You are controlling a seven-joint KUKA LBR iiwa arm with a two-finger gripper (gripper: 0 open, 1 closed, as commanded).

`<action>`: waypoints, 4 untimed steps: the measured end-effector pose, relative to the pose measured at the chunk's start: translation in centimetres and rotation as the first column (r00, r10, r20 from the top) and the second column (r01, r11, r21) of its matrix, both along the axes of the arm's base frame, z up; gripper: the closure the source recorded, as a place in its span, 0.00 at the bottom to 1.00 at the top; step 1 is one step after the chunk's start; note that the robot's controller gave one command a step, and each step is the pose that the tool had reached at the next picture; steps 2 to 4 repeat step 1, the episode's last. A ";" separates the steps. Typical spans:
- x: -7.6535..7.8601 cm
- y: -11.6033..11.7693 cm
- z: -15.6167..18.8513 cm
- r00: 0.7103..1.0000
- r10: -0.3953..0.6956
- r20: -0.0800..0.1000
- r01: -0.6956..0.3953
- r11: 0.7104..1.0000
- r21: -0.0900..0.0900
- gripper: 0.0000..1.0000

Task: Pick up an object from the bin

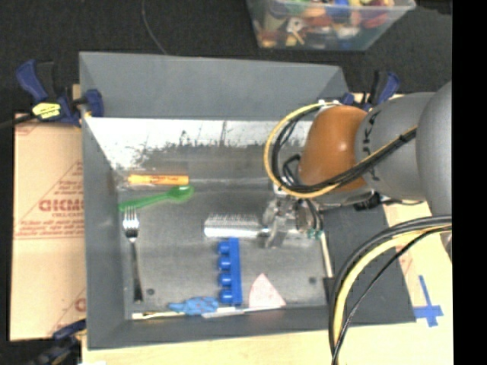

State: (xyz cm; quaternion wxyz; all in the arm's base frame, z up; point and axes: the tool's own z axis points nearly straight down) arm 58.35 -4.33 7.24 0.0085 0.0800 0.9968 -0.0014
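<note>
Overhead view of a grey metal bin (213, 90) with the robot arm reaching in from the right. The claw (280, 225) is low over the bin floor, right of centre, at the right end of a silver bar (228, 224). This short ridged metallic piece lies flat and crosswise in the middle of the bin. Claw and bar meet or overlap there, but whether the claw has hold of it, and how far open the claw is, I cannot tell.

Just below the bar lies a blue brick (228, 268), long and studded, pointing toward the near wall. Beside its lower end is a pale wedge (265, 292), and to the left a crumpled blue scrap (194, 306) lies against the near wall. Well apart on the left side lie three things: a metal fork (132, 238) along the left wall, a green plastic spoon (156, 199) and an orange stick (157, 180).

The bin's floor is dull and scuffed, and its far wall slopes. A smooth orange cover (331, 147) caps the wrist, looped with black and yellow cables (274, 154). Around the bin is a dark surface (190, 21) — at the top stands a clear tub (327, 17) of mixed coloured toys.
</note>
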 end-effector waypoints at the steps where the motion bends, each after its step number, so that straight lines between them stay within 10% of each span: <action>1: 0.0 0.0 0.7 1.000 0.000 0.002 0.000 1.000 0.000 1.00; 4: 0.0 0.0 0.7 1.000 0.000 0.002 0.000 1.000 0.000 1.00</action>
